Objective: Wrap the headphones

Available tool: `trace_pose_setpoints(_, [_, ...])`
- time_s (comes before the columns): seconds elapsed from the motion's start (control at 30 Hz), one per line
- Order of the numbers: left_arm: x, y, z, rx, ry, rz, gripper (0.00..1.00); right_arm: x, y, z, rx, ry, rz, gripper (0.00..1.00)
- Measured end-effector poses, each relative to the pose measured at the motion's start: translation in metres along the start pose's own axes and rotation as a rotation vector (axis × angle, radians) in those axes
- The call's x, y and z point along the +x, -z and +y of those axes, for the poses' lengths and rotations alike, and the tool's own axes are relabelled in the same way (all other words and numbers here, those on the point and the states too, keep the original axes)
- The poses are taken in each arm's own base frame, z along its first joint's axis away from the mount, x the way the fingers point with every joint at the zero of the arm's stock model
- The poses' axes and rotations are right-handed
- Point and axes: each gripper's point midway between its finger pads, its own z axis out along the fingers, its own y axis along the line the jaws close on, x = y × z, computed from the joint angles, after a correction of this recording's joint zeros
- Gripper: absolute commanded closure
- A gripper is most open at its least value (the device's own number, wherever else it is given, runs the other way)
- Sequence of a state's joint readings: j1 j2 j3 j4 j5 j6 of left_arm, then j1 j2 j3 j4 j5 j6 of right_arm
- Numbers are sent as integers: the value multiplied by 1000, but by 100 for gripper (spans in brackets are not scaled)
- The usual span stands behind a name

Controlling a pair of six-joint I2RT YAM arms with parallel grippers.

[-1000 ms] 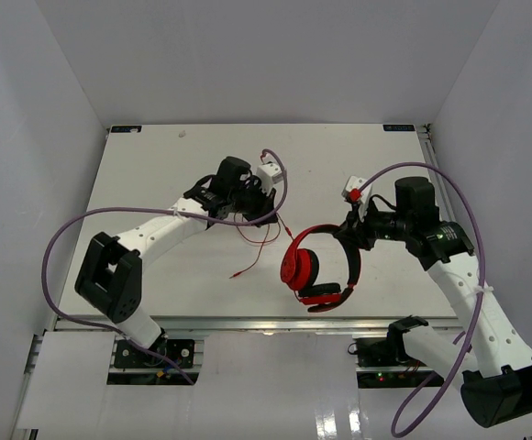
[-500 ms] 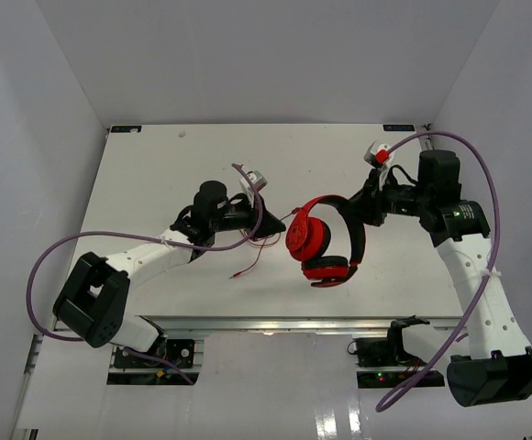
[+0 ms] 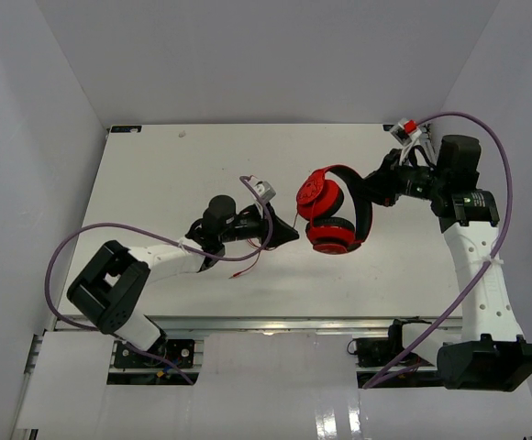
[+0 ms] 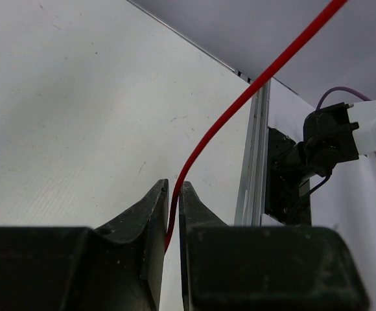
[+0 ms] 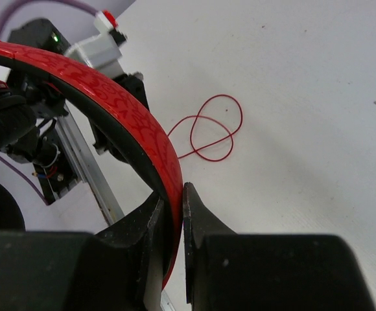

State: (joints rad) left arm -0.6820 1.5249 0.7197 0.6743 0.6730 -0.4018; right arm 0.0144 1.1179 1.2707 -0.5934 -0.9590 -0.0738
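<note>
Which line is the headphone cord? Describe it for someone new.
On the white table, find the red headphones in the right tool. The cord runs from them through the left tool: thin and red, unlike the thick purple arm cables.

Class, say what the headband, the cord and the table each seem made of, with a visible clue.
Headband: probably glossy red plastic; it shines and shows a faint pattern.
Cord: likely rubbery plastic sheathing; thin, it bends in smooth curves.
Table: matt white, perhaps painted or laminated board; flat, faintly speckled.
</note>
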Motion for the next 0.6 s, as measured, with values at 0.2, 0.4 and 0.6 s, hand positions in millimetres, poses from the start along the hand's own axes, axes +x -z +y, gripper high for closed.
trace_pose_setpoints(0.2, [30, -9, 8, -11, 51, 40, 73, -29, 13, -5, 39, -20, -76, 92])
trace_pose_setpoints(0.4, [39, -17, 2, 1, 47, 52, 70, -43, 20, -12, 66, -60, -111, 92])
trace_pose_setpoints(0.6, [44, -18, 2, -7, 21, 60, 67, -58, 25, -16, 84, -83, -140, 92])
